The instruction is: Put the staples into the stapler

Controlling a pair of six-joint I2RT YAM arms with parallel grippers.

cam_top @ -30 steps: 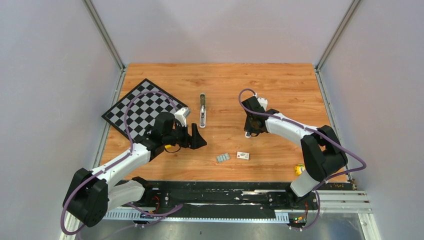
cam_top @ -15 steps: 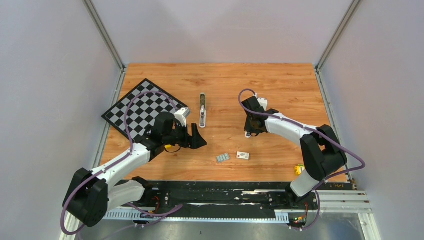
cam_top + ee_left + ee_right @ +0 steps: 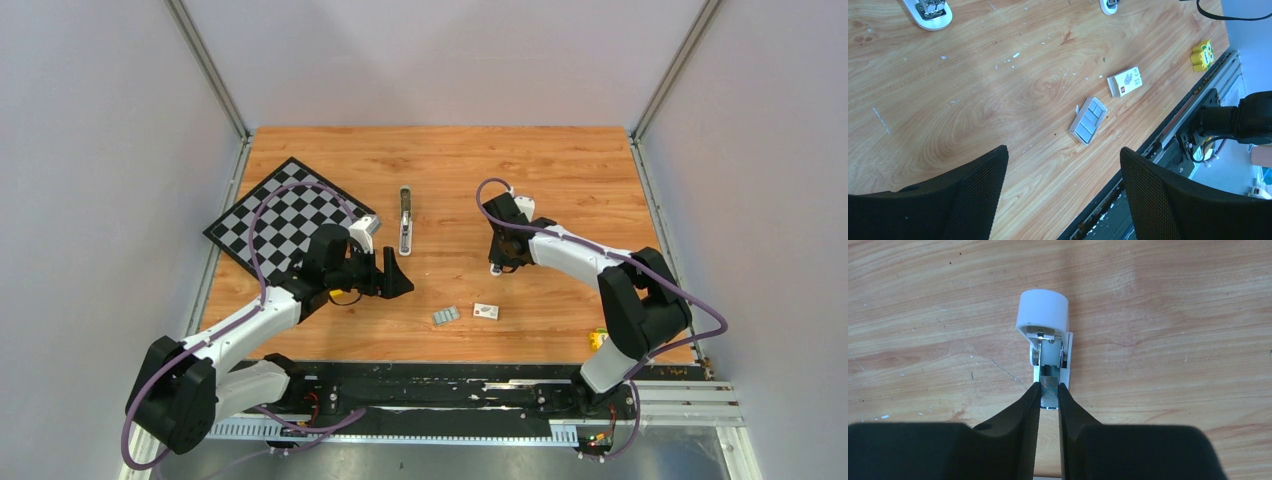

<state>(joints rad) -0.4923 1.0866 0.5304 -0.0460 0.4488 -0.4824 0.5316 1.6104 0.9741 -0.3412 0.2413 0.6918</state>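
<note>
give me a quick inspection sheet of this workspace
surface: wooden table, scratched, white flecks
job's things: stapler mid-table, seemingly opened flat; staples tray near front edge; silvery strip, likely staples, in white-capped holder
clutter: checkerboard at left; white box beside tray; yellow block at front right edge
grippers: left gripper open, hovering, empty; right gripper shut on silvery strip
cables: purple cables looped along both arms, off the objects
surroundings: grey walls, metal frame
</note>
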